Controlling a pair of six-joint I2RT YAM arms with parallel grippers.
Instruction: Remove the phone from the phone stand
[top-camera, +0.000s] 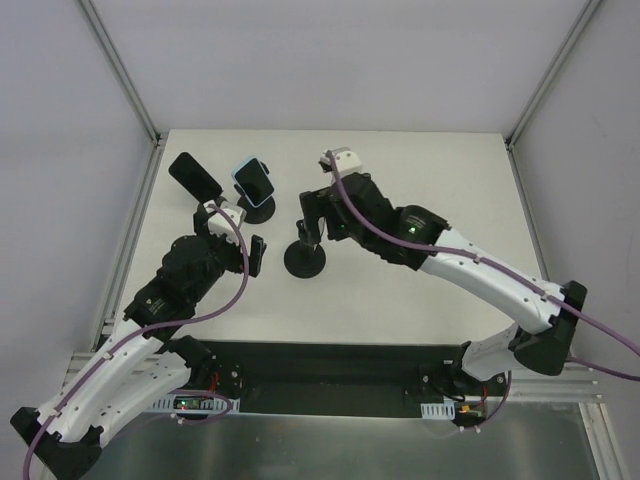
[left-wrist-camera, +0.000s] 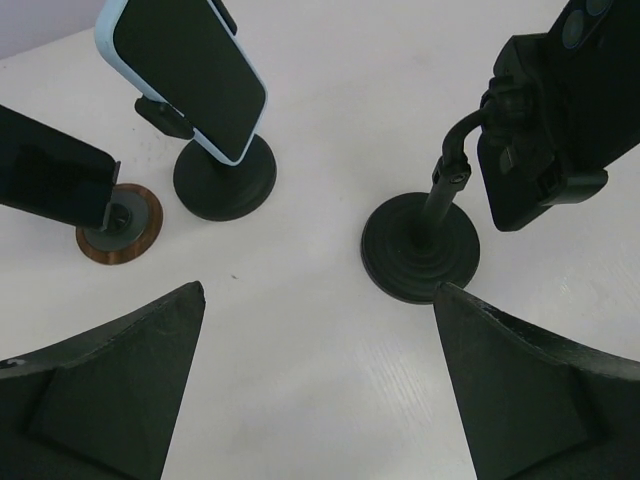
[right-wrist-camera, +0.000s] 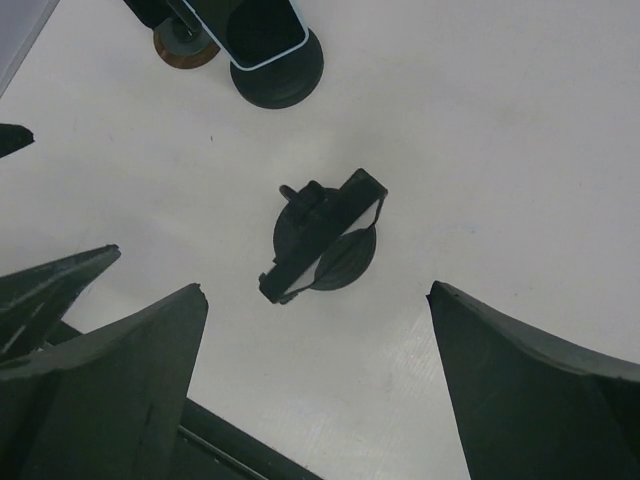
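Three phones sit on stands. A black phone (left-wrist-camera: 545, 150) is clamped on a black gooseneck stand (left-wrist-camera: 420, 248) with a round base (top-camera: 304, 260); from above it shows edge-on (right-wrist-camera: 320, 235). A blue-cased phone (top-camera: 255, 178) (left-wrist-camera: 190, 75) sits on a black stand (left-wrist-camera: 225, 180). A third black phone (top-camera: 193, 175) (left-wrist-camera: 45, 170) sits on a brown-based stand (left-wrist-camera: 120, 225). My right gripper (top-camera: 312, 220) (right-wrist-camera: 315, 290) is open and empty, just above the gooseneck stand's phone. My left gripper (top-camera: 250, 250) (left-wrist-camera: 318, 290) is open and empty, well above the table in front of the stands.
The white table (top-camera: 420, 200) has metal frame posts at its back corners and grey walls around it. A black strip (top-camera: 330, 365) runs along the near edge by the arm bases. Two stands cluster at the back left, the gooseneck stand nearer the middle.
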